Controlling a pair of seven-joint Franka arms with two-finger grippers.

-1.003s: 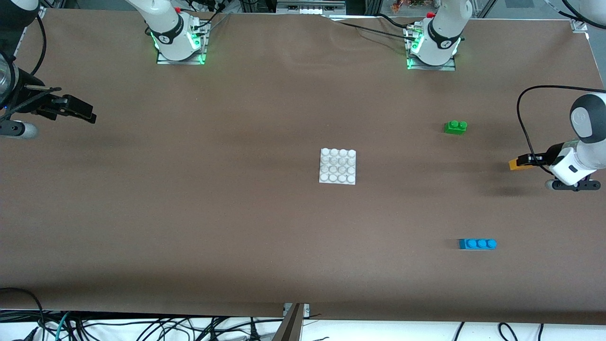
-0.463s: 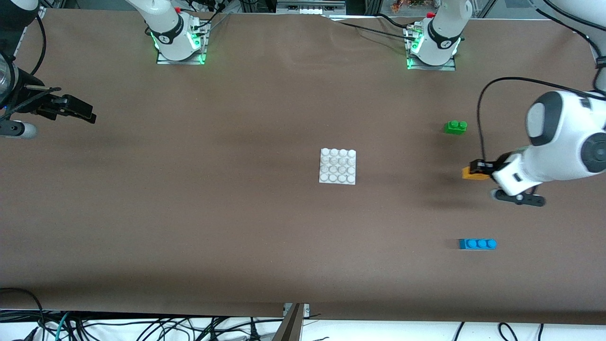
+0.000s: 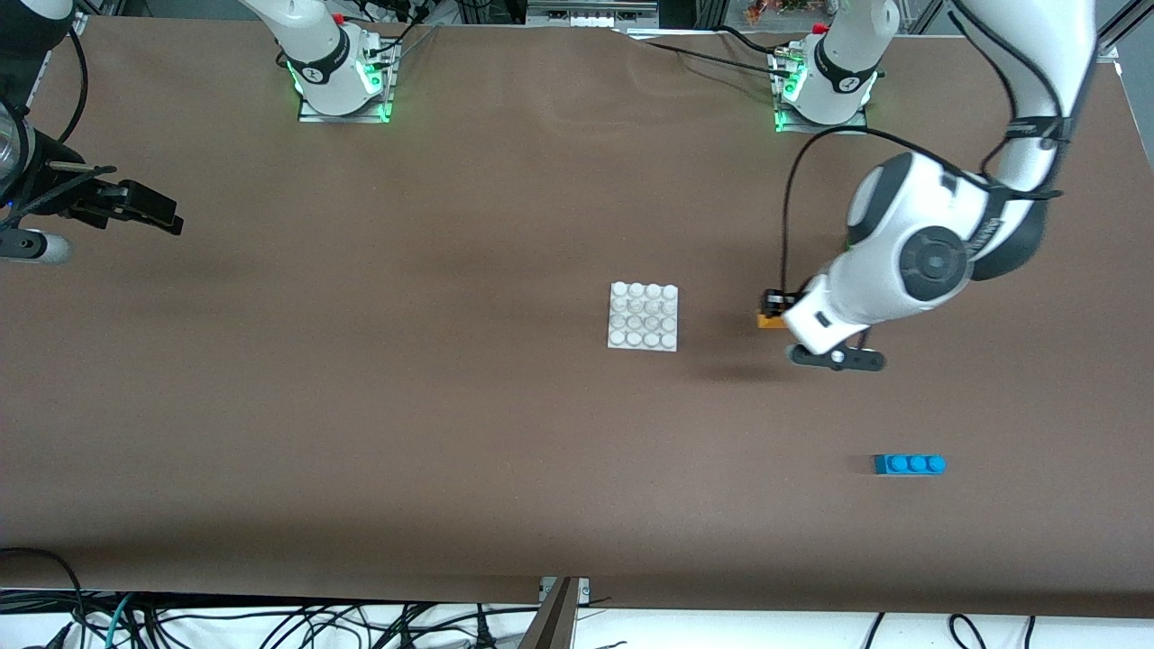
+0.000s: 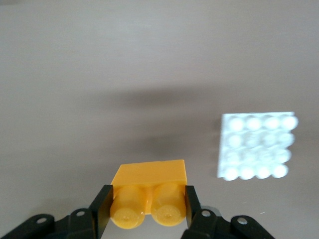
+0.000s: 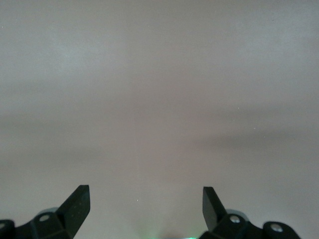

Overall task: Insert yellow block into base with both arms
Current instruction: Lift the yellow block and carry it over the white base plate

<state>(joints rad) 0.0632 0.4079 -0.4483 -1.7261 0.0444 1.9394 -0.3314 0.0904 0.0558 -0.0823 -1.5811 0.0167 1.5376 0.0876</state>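
one small orange-yellow two-stud plastic brick [image 4: 149,196] is clamped in the left gripper [image 3: 772,309], in the air beside one white square sixteen-stud plastic base [image 3: 643,316]. one blue three-stud brick [image 3: 909,464] lies nearer the camera than the base. the right gripper [image 3: 149,209] waits, jaws spread, holding nothing.

Block [image 3: 769,319] up beside base [image 3: 643,316]

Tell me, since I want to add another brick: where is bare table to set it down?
Bare cloth lies between the base and the waiting, open right gripper, and nearer the camera than the base. It is busier toward the left arm's end: left gripper carrying the yellow block, and the blue brick.
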